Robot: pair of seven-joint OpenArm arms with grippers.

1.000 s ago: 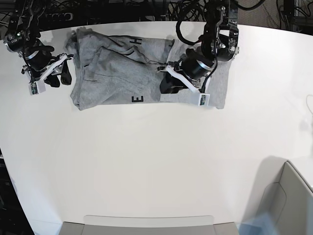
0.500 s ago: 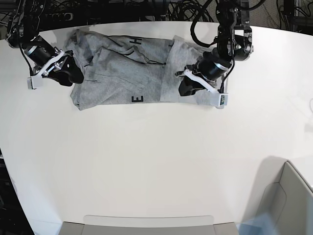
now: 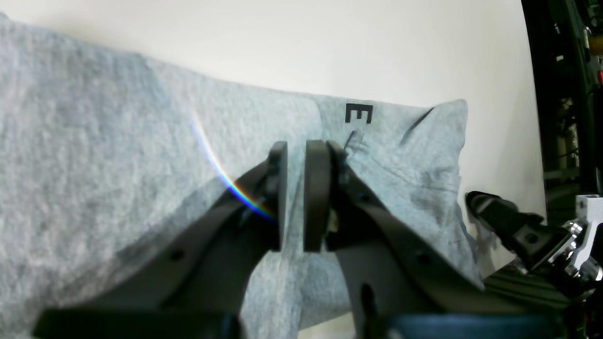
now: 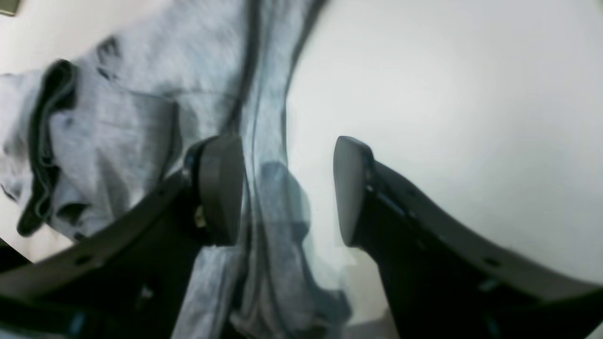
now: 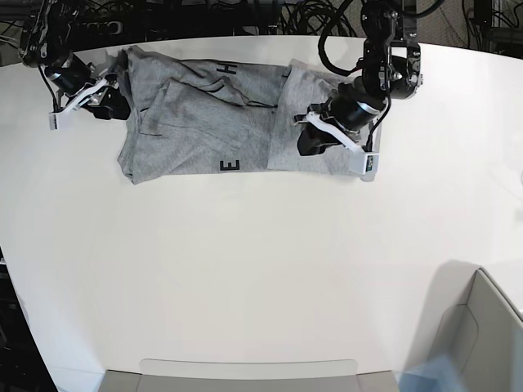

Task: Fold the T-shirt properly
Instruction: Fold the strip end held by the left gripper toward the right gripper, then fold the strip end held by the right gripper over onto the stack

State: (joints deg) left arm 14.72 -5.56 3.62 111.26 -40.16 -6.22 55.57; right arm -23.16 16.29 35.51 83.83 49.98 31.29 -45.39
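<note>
While T-shirt [image 5: 208, 118] lies rumpled, left end effector [image 3: 297, 197] hovers nearly shut above it; right end effector [image 4: 282, 188] spread over edge.

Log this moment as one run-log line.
heather-grey cotton T-shirt: partly folded on white table | left tool: nearly shut above shirt | right tool: open at shirt edge

table [image 5: 245, 269] front and middle bare white, wide open for either arm; T-shirt [image 5: 212, 122] spread along far edge, left gripper [image 5: 315, 140] hovering above its one end, right gripper [image 5: 110, 102] at the other end; grey bin [image 5: 478, 339] blocks near corner on left-arm side; cables [image 5: 245, 16] crowd behind far edge
</note>
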